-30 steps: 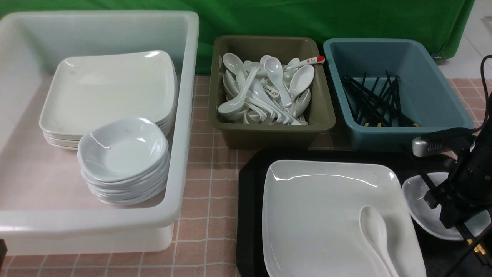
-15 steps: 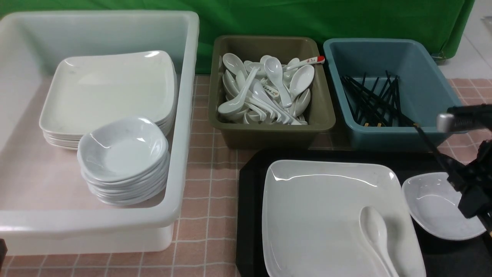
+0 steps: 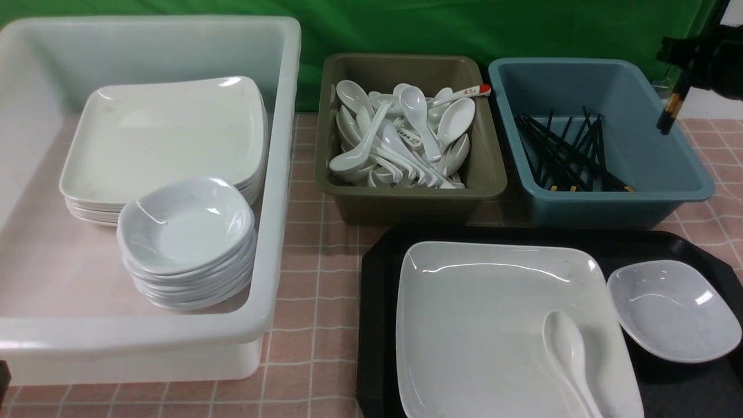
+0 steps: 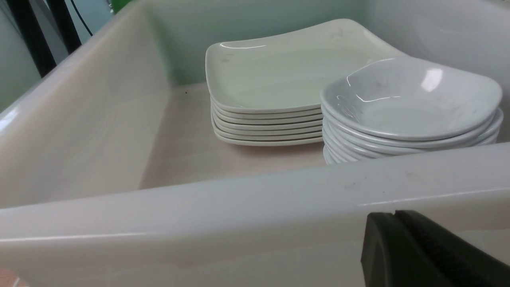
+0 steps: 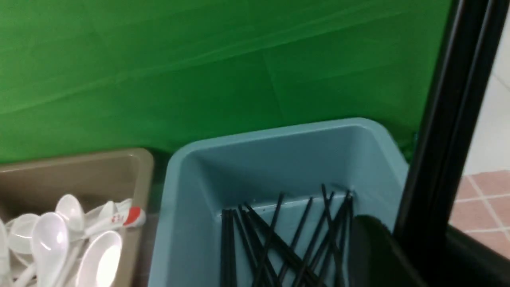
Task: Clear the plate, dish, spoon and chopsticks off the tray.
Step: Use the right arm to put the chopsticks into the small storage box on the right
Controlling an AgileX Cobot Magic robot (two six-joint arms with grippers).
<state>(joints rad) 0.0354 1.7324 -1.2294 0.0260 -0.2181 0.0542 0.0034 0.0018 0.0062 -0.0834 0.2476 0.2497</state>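
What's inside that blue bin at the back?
A loose pile of black chopsticks, some with gold bands, crossing on the blue bin's floor. Its near wall hides the floor strip closest to us.

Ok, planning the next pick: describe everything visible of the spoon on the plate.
The spoon is plain glossy white, ceramic-looking, with a deep oval bowl facing up and its handle running toward the camera, cut off by the picture's edge. It lies flat in the plate's near right part, touching only the plate; nothing holds it.
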